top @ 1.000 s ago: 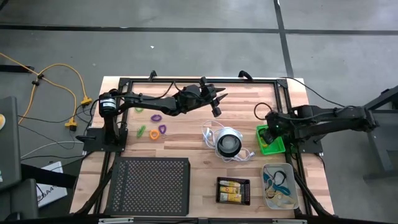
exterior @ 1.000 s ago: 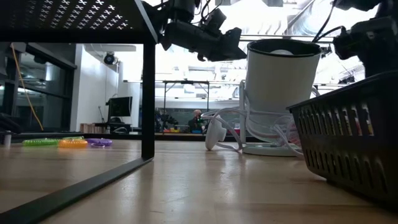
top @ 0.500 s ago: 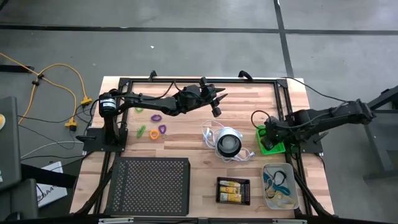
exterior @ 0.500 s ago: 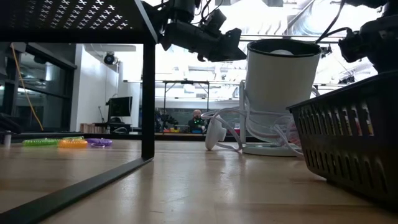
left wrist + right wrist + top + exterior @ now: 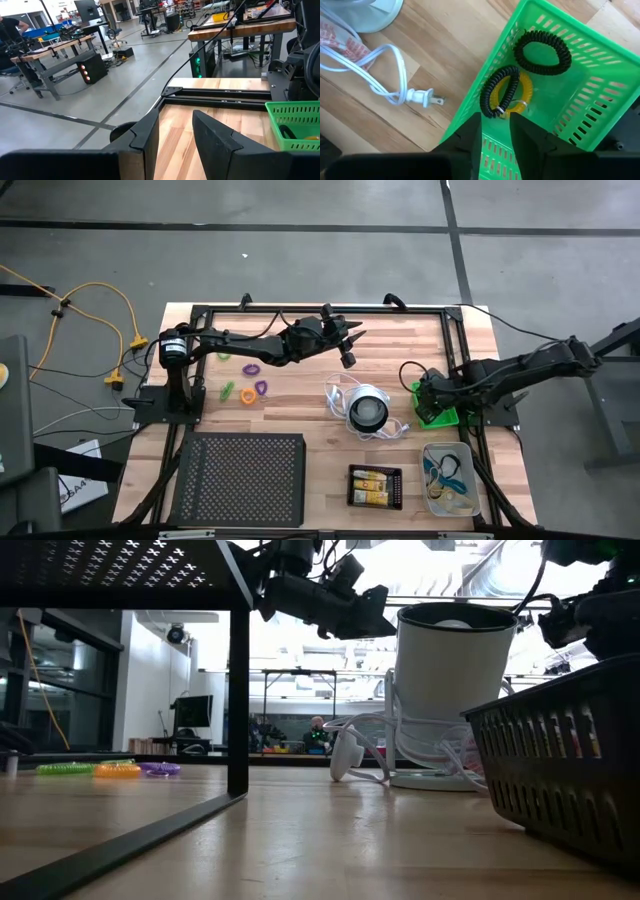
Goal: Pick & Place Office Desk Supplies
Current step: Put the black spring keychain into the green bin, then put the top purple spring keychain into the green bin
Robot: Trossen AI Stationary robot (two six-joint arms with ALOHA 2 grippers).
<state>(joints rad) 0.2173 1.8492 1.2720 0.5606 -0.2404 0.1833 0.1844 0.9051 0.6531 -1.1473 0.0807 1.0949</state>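
Green slotted plastic basket [image 5: 580, 90] at the table's right is now holding the black-and-yellow coiled loop [image 5: 504, 92] that our right gripper [image 5: 495, 131], its fingers just parted, is hovering above. That drop looks finished. Our left gripper [image 5: 175, 131], fingers slightly spread and empty, is waiting near the back middle of the table, while more coloured coiled loops [image 5: 246, 380] are lying unsorted at the left.

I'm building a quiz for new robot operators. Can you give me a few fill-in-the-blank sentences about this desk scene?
1. The black coil loop lies in the ____ tray.
2. The white cord ends in a ____ on the table.
3. The right gripper hangs over the tray's ____.
4. The left gripper holds ____.

Missing words: green; plug; rim; nothing
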